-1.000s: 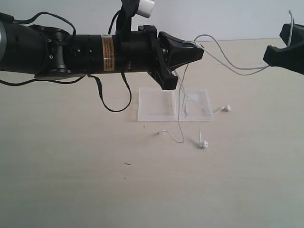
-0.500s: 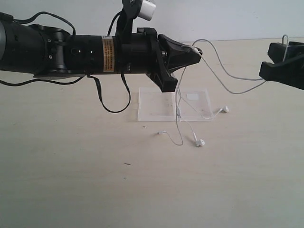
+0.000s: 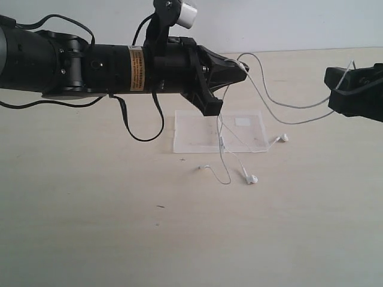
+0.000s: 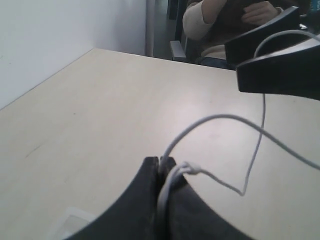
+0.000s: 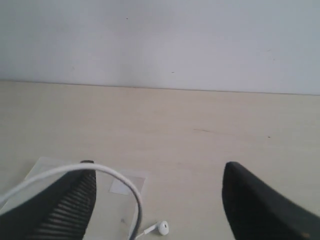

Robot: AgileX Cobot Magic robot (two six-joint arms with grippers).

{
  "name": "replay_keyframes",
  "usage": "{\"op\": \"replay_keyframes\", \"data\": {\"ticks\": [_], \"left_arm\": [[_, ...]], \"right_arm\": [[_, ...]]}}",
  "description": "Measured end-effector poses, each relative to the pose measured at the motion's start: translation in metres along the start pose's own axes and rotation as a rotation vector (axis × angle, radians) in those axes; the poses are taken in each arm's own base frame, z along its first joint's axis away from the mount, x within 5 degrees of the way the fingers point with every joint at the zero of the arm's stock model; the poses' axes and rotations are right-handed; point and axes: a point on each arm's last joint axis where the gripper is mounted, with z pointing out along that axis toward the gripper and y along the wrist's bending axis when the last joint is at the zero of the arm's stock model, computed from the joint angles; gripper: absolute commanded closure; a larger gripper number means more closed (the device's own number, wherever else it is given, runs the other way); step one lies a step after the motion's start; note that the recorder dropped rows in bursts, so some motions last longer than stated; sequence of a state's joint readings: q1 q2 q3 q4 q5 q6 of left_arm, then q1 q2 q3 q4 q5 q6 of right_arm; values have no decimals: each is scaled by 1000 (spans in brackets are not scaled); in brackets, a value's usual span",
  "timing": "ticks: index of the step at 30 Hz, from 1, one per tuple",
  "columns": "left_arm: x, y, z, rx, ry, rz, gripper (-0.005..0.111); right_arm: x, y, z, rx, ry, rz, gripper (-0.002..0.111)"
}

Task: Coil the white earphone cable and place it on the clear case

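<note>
White earphone cable [image 3: 281,106] is pinched tight in the left gripper [image 3: 242,67], above the clear case [image 3: 197,134]. Right gripper [image 5: 156,172] has just spread wide, so the cable only drapes over one finger, probably a release before the next loop. Case holds no coil; one strand trails across it.

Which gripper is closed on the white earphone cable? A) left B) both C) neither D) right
A: the left gripper is shut on the white earphone cable, while the right gripper stands open with the cable merely draped over one finger.
</note>
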State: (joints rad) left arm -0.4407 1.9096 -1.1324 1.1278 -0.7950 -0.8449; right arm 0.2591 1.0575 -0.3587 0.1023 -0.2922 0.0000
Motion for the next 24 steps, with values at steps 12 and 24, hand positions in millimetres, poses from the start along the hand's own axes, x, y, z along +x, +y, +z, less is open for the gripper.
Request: {"op": "replay_keyframes", "data": {"ticks": [12, 24], "left_arm": [[-2, 2, 0, -20, -21, -26, 107], [-2, 7, 0, -75, -12, -85, 107]], "right_arm": [[3, 2, -5, -24, 50, 23, 34], [7, 11, -6, -117, 95, 44, 36]]}}
